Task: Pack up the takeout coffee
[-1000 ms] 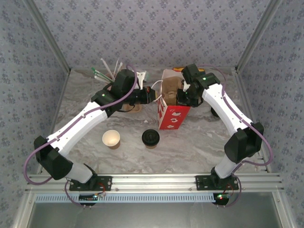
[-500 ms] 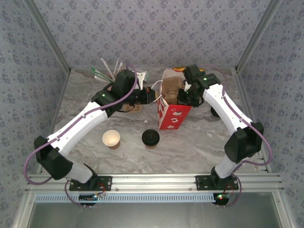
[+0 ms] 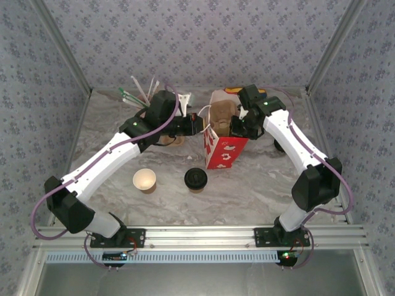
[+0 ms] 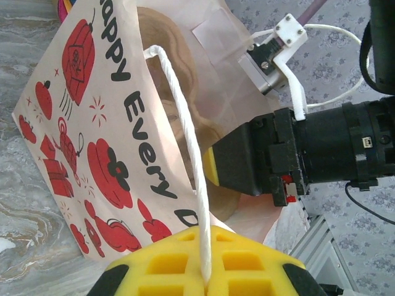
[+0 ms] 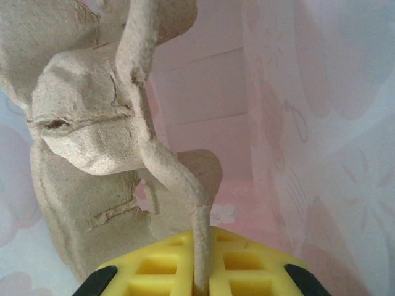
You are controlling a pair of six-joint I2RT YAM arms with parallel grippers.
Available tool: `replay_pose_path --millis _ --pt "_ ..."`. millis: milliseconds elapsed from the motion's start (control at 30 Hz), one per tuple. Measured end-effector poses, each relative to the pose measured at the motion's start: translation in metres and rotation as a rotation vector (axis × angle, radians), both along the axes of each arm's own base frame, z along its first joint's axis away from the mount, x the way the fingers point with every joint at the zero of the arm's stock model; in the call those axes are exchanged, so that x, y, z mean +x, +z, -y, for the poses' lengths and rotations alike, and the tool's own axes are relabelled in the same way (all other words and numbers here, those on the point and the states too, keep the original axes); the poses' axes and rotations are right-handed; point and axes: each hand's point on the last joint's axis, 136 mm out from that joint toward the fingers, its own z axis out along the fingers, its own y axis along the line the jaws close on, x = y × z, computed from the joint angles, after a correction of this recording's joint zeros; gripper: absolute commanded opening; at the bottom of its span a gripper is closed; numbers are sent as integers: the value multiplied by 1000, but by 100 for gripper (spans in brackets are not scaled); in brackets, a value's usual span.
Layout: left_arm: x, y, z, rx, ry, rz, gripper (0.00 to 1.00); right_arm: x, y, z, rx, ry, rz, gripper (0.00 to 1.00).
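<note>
Left fingers [image 4: 160,271] clamp bag handle [image 4: 185,154]; right fingers [image 5: 241,259] pinch pulp tray [image 5: 80,135] (inside bag [image 4: 74,123]); overhead: takeout coffee [image 3: 195,179] on table [image 3: 259,185].

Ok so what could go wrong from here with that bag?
1. The left gripper holds the bag only by its thin white handle; a pull could tip or tear it.
2. The right gripper pinches one thin edge of the pulp tray, which may bend or slip.
3. The takeout coffee stands close in front of the bag; a toppling bag might hit it.
</note>
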Motion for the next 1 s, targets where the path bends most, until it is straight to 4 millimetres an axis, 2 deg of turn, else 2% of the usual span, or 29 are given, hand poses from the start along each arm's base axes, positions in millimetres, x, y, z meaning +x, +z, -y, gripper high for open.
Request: replay_pose_path --millis 367,1000 --pt "2 13 19 -21 -35 15 0 -1 -15 10 0 -28 -40 12" --pt "7 12 27 -24 -49 5 0 1 -15 13 4 -37 -42 17"
